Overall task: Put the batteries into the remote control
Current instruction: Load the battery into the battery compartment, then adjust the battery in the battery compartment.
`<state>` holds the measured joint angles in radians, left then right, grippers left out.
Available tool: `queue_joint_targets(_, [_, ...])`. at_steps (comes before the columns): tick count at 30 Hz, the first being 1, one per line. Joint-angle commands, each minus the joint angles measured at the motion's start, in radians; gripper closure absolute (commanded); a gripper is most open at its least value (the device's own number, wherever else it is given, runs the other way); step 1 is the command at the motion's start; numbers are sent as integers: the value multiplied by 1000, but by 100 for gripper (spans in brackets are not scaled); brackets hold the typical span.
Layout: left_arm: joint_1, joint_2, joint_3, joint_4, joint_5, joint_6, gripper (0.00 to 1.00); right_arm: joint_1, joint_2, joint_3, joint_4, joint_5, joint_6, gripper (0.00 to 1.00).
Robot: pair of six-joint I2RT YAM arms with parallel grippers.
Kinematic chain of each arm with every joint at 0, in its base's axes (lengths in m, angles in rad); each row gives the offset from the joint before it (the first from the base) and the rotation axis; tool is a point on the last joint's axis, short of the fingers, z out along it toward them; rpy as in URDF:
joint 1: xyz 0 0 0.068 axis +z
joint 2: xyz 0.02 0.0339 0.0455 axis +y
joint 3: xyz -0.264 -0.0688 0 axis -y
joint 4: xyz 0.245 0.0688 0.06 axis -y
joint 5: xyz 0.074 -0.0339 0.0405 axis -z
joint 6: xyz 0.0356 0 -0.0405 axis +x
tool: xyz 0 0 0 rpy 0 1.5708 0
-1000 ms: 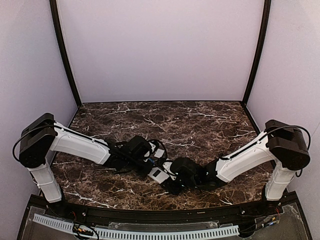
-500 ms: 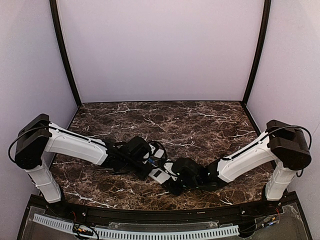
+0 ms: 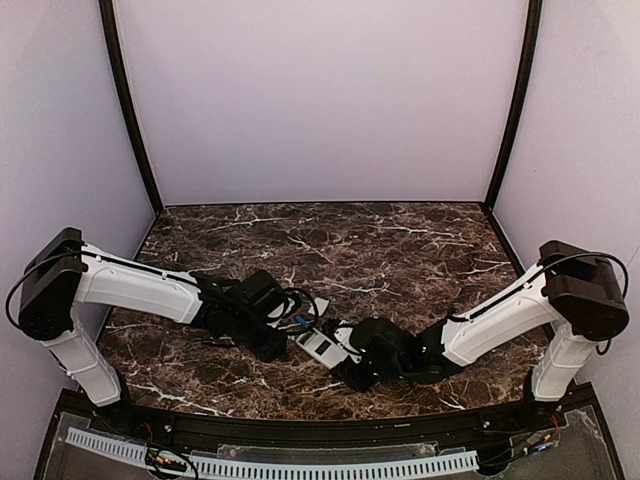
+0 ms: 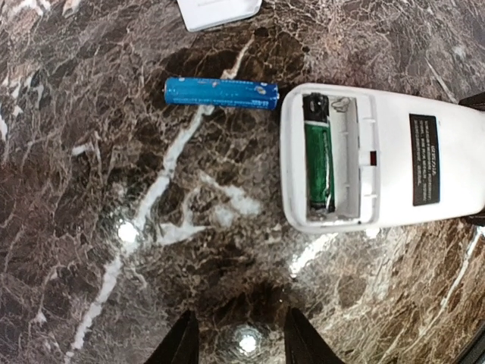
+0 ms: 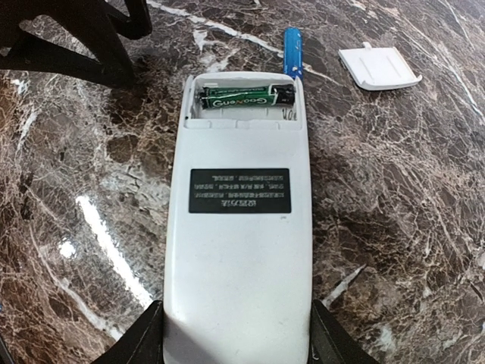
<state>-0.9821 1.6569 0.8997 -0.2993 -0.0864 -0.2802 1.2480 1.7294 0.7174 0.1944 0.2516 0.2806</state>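
The face-down remote control point(image 5: 239, 227), one green battery point(image 4: 319, 163) seated, is pinched at its right end by the right fingers point(image 5: 148, 337); the left fingers point(image 4: 182, 345) are spread, empty, above the counter point(image 4: 98, 197) near a loose blue battery point(image 4: 220, 92).

It was a laboratory robot cell: a dark brown, white-veined marble-look tabletop point(image 3: 400, 240) stood boxed behind and on both sides by plain pale lilac panels point(image 3: 320, 100), black upright posts point(image 3: 130, 110) at its far corners, a white slotted cable strip point(image 3: 300, 467) along its near edge.
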Motion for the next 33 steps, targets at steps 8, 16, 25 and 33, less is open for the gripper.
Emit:
queue_joint_targets(8, [47,-119,-66,110,217,-27,51,17,5,-60,-108,58,-67,100])
queue_joint_targets(16, [74,-113,-70,153,289,-30,48,56,29,-68,-86,128,-145,100])
queue_joint_targets(25, [112,-131,-114,228,346,-60,50,126,51,-73,-64,258,-188,100])
queue_joint_targets(33, [138,-161,-171,294,390,-76,47,172,92,-55,-59,322,-220,100])
